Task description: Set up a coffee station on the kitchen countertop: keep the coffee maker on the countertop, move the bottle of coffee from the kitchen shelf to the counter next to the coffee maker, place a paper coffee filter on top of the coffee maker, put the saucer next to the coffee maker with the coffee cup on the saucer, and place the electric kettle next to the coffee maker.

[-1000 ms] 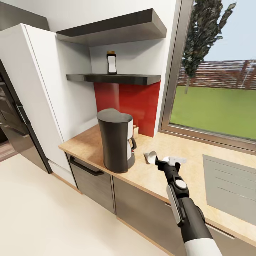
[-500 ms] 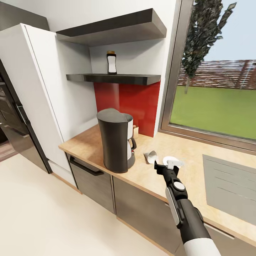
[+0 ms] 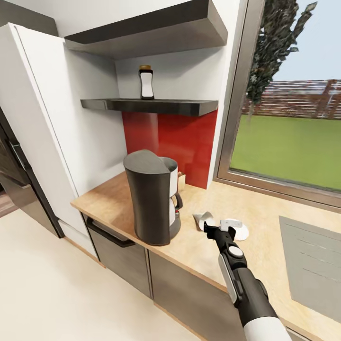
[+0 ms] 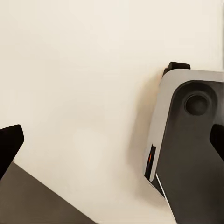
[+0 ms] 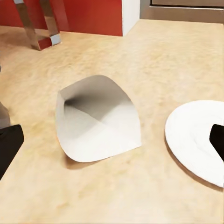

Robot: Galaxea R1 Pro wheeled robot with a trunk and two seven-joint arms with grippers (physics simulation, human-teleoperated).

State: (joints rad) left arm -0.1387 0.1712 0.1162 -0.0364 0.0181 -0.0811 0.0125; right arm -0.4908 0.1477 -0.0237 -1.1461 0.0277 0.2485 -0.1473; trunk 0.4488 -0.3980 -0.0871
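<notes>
Two white things lie on the table (image 3: 118,199) just right of the coffee maker (image 3: 152,199): a filter (image 3: 202,219) and the saucer (image 3: 235,228). Right tool (image 3: 219,229) hovers above them, wide open, empty. Bottle (image 3: 147,83) stands on the shelf (image 3: 142,105) above the coffee maker.

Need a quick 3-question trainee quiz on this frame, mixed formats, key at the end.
1. True or false: the bottle of coffee stands on the shelf above the coffee maker.
2. Multiple choice: the paper coffee filter lies (A) on top of the coffee maker, (B) on the countertop beside the saucer, (C) in the right gripper.
3. Fill in: the right gripper's fingers are ____, holding nothing.

Key: 1 true; 2 B; 3 open.
</notes>
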